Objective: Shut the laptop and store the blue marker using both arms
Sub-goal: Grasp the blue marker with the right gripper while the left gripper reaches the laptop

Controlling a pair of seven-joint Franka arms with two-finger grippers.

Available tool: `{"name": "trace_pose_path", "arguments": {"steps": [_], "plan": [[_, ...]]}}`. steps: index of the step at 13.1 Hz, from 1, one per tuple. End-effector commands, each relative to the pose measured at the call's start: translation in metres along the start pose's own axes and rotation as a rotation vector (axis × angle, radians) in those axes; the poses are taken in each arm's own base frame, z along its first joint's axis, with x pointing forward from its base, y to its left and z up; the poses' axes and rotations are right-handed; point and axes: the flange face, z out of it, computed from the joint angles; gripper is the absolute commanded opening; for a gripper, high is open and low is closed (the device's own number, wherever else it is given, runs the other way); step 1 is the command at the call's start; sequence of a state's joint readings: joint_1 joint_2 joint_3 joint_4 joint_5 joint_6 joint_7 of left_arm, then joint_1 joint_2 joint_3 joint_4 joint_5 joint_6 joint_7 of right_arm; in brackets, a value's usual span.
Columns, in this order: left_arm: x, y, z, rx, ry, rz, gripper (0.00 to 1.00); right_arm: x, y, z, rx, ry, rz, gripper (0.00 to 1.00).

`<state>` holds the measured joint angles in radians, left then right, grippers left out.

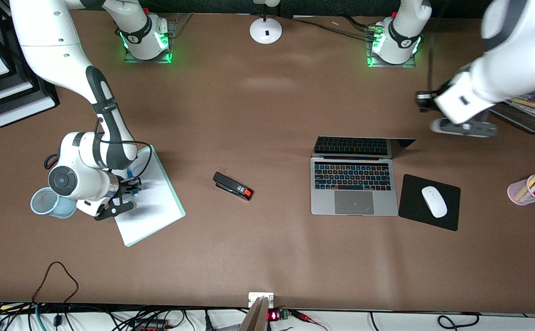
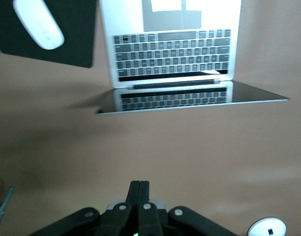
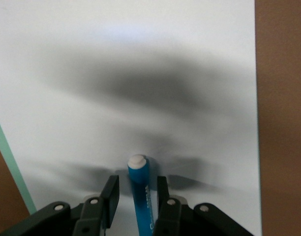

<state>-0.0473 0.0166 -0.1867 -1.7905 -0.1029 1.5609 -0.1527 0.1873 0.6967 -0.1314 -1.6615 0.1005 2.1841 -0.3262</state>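
Over the notepad, right gripper straddles blue marker (left gripper closed, empty).

Both arms wear glossy white shells broken by dark grey joint bands, and each round base glows green at its foot. The right arm carries a thin black cable looping along its forearm, and a round dark grey cap with a ringed centre closes its wrist joint. The right gripper has black fingers on a black body, with small silver screws just back from the jaws. The left gripper shows the same black body and screws behind its jaws.
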Motion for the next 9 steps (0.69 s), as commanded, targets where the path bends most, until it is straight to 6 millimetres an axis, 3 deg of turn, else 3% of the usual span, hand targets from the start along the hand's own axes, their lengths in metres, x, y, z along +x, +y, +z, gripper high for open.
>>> {"name": "trace_pose_path", "arguments": {"steps": [1,3,7,9], "plan": [[-0.014,0.036,0.035,0.01,0.036,-0.018,0.0,0.003,0.001,0.0,0.013,0.013,-0.011,0.34],[-0.017,0.063,0.069,0.022,0.058,-0.01,0.0,0.003,0.001,0.002,0.013,0.011,-0.011,0.33],[-0.009,0.063,0.12,0.013,0.122,-0.015,0.0,0.003,0.001,0.006,0.014,0.005,-0.011,0.33],[0.001,0.06,0.132,0.021,0.133,-0.011,0.0,0.004,0.001,0.008,0.013,0.003,-0.012,0.33]]}}
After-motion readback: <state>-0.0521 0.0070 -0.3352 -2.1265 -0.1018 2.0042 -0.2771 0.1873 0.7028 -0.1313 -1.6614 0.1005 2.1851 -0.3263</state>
